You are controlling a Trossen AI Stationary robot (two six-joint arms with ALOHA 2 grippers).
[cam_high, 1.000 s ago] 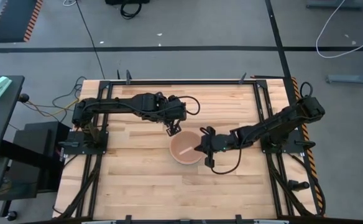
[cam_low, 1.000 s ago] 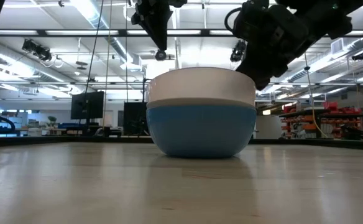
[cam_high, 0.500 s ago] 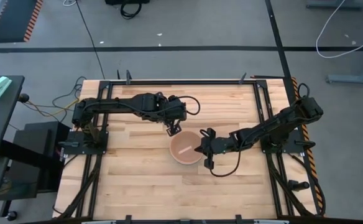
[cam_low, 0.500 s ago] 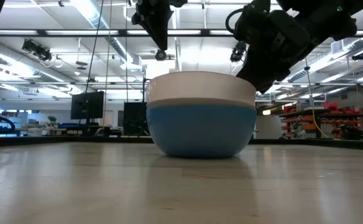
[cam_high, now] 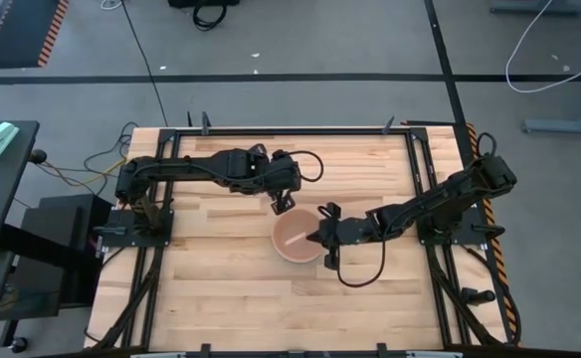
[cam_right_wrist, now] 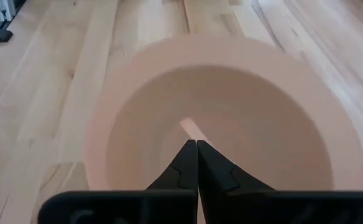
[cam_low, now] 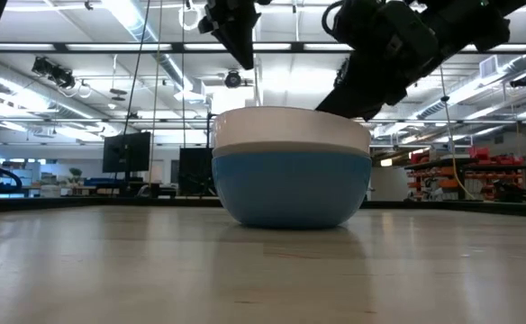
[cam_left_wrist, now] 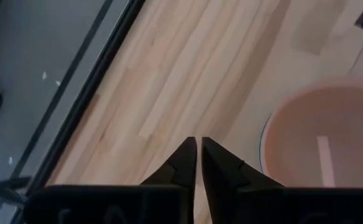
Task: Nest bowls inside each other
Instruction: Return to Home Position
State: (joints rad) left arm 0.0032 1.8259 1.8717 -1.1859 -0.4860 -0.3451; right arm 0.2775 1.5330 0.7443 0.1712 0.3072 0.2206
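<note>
The three bowls stand nested in one stack [cam_high: 298, 239] mid-table. The bright blue bowl [cam_low: 290, 189] is at the bottom, resting on the wood. The pale grey bowl [cam_low: 290, 130] sits in it, and the salmon pink bowl [cam_right_wrist: 225, 118] is innermost. My right gripper [cam_high: 321, 238] is shut, its fingertips [cam_right_wrist: 197, 149] over the stack's right rim. My left gripper [cam_high: 281, 205] is shut and empty, above the table just beyond the stack's far-left side; its wrist view shows the pink bowl [cam_left_wrist: 321, 149] off to one side. My right gripper's shut fingertips [cam_low: 335, 103] stand at the top rim of the stack on its right side, coming in at a slant from the table's right. I cannot tell whether they touch the rim.
Bare wooden tabletop [cam_high: 231, 288] lies all round the stack. Black frame rails [cam_high: 271, 132] run along the table's edges, and the arm bases stand at the left and right edges. A cable loops below the right arm [cam_high: 360, 273].
My right gripper has hardly moved, staying at the stack's right rim. My left gripper has gone slightly toward the table's right edge. The bowls have stayed where they were.
</note>
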